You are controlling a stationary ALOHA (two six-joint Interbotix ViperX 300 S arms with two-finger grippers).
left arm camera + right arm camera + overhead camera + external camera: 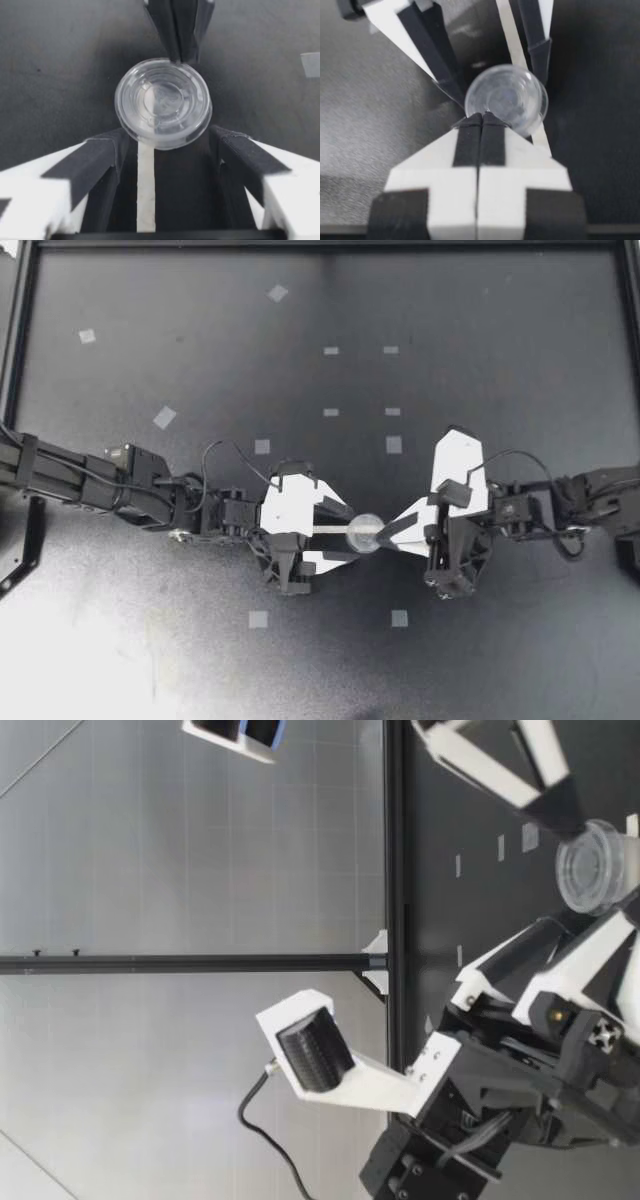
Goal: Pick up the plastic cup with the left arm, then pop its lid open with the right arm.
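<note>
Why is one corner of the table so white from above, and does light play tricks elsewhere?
Top view: glare bleaches the table on my left side, and the clear cup shows as a bright spot. Left wrist view: ring-shaped glints on the cup. Right wrist view: a pale sheen on the table beside the right gripper.

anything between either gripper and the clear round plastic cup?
Nothing visible. The left gripper is open just short of the clear round plastic cup. The right gripper, fingers pressed together, meets its rim from the opposite side.
</note>
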